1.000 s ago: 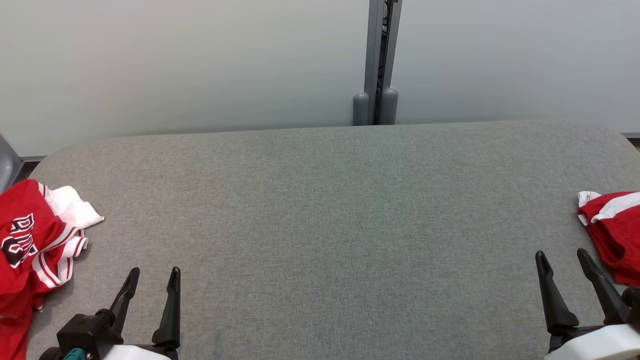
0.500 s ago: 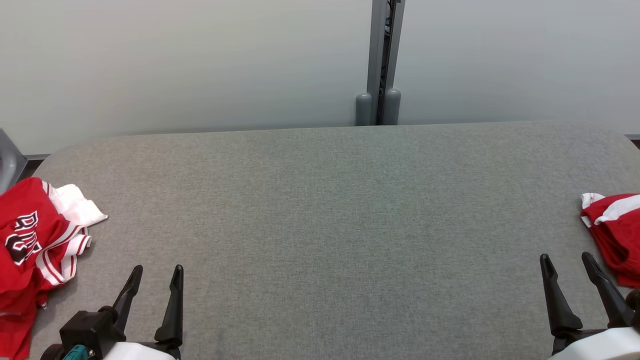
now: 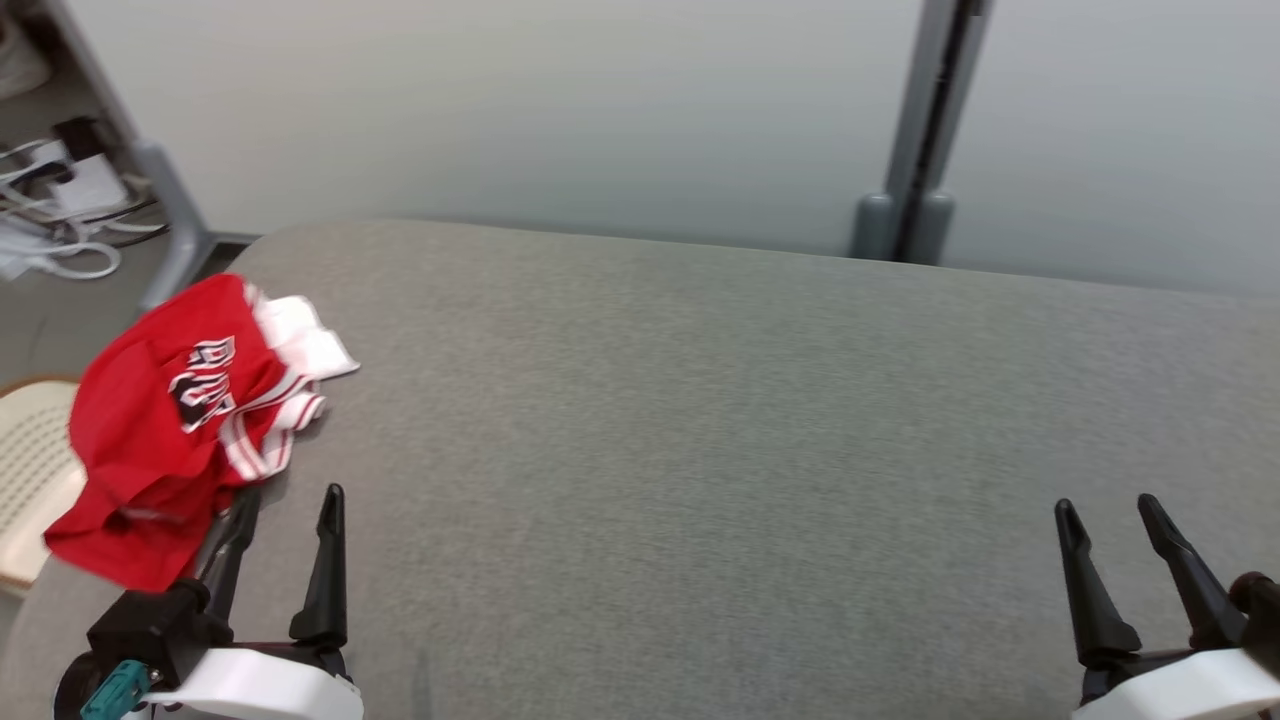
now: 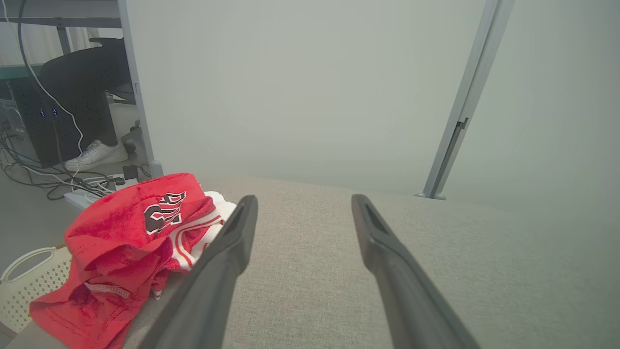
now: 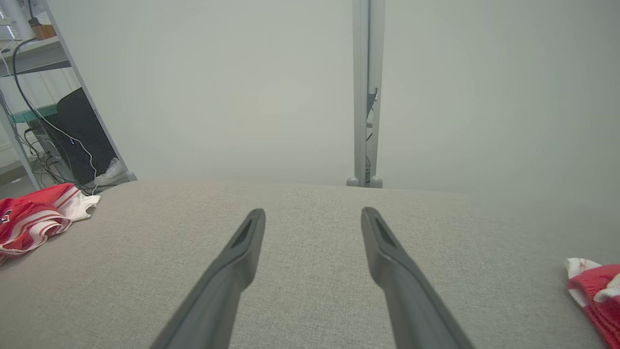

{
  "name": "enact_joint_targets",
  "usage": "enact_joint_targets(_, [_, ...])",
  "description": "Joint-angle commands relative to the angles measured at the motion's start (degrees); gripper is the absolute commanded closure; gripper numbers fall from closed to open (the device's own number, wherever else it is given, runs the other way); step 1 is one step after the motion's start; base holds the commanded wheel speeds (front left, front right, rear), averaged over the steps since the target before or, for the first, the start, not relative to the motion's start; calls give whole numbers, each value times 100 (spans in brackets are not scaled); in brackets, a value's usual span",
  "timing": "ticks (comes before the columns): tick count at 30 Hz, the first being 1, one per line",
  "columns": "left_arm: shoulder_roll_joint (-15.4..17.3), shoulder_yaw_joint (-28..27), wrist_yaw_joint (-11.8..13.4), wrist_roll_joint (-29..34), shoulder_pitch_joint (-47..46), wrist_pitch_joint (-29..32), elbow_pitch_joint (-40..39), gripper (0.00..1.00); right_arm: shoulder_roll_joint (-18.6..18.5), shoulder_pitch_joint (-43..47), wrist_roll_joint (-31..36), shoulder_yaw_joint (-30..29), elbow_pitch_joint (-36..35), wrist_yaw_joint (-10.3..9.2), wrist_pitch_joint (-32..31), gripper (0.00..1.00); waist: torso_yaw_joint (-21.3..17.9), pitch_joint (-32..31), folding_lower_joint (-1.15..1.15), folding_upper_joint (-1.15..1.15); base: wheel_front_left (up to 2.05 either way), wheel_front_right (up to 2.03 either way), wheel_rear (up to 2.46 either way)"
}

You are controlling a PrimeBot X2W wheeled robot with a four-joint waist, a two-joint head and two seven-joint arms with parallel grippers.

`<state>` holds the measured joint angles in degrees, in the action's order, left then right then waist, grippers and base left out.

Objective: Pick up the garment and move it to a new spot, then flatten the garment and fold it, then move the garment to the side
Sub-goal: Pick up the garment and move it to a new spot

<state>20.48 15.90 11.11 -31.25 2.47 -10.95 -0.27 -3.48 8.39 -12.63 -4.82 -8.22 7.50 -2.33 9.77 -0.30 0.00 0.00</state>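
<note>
1. The crumpled red jersey garment with white striped trim and black lettering [image 3: 170, 430] lies heaped at the left edge of the counter, towards the far corner; its left part hangs past the edge.
2. The left pincer [image 3: 289, 497] hovers just to the near right of the heap, jaws spread wide and empty; its outer finger overlaps the garment's near hem in the head view, and I cannot tell whether they touch.
3. The right pincer [image 3: 1103, 503] stands well apart at the near right, likewise wide open and holding nothing.
4. The grey fabric-covered counter [image 3: 700, 420] stretches between them; the pick-up seems not yet begun.
5. A pale perforated basket [image 3: 30, 470] sits below the left edge, under the overhang; a nudge from the open finger could tip the heap off into it.
6. A second red-and-white cloth [image 5: 598, 295] lies at the right edge in the right wrist view; it could be mistaken for the target.
7. A pinch on one loose layer would probably drag the heap rather than lift it; the slack trim might then snag or slide further over the edge.
</note>
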Motion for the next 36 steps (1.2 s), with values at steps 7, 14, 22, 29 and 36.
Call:
enact_joint_targets(7, [-16, -123, 22, -57, -83, -150, 10, 0, 12, -161, -104, 290, 17, -1, 5, 0, 1021, -7, 0, 0, 0, 0, 0])
enact_joint_targets(14, [-17, -155, -15, -111, -39, -199, -1, 0, 18, -191, -130, 380, 82, -1, 23, 0, 1338, -56, 0, 0, 0, 0, 0])
enact_joint_targets(22, [-24, -126, 5, -92, -79, -228, -17, 0, 27, -142, -117, 371, 89, -1, 34, 0, 1407, -47, 0, 0, 0, 0, 0])
enact_joint_targets(29, [-6, -106, 13, -96, -120, -233, -7, 0, 32, -159, -92, 353, 98, -1, 39, 0, 1400, -5, 0, 0, 0, 0, 0])
enact_joint_targets(36, [-29, -119, 29, -90, -197, -270, -28, 0, 20, -231, -43, 330, 34, -1, 2, 0, 1374, 83, 0, 0, 0, 0, 0])
